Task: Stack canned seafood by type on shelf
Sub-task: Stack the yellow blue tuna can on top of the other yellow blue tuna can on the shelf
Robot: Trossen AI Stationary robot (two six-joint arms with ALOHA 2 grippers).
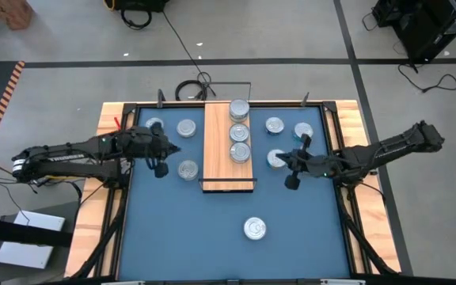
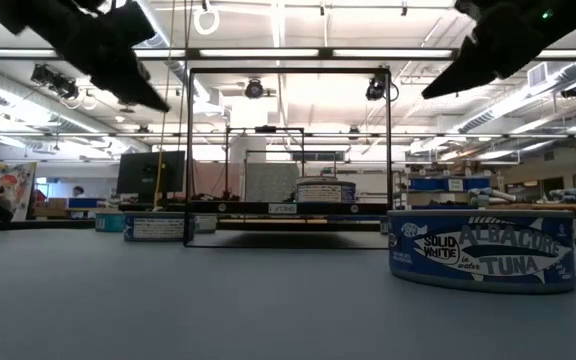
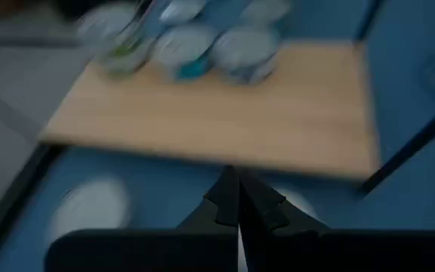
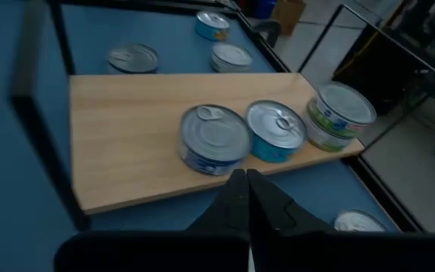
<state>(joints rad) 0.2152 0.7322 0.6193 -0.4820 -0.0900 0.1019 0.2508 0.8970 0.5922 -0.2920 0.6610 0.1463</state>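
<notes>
Surface: a blue table top [image 1: 212,229] fenced by a thin black frame, on a grey floor crossed by cables; the low view looks into a lit workshop beyond.
Shelf: the long light-wood board with black metal ends [image 1: 218,162] lies along the middle of the table.
On the shelf: three spots of short round silver-topped tins [image 1: 240,132] in a row at the far end; the farthest spot is two tins high, a white-sided pair [image 4: 340,113], then a teal-sided tin [image 4: 276,131], then a dark-blue-sided one [image 4: 214,139].
Loose tins: three on the table left of the board, three or so to its right, and one albacore tuna tin [image 2: 482,250] alone near the front edge.
Left gripper [image 1: 161,162]: fingers pressed together, holding nothing, above the table beside the left-hand tins.
Right gripper [image 1: 294,168]: fingers pressed together, empty, above the table beside a right-hand tin.
Risk: a descent with fingers closed would shove a tin, not grasp it; tins set off-centre could slide off a stack; matching types wrongly is likely where labels stay hidden.
</notes>
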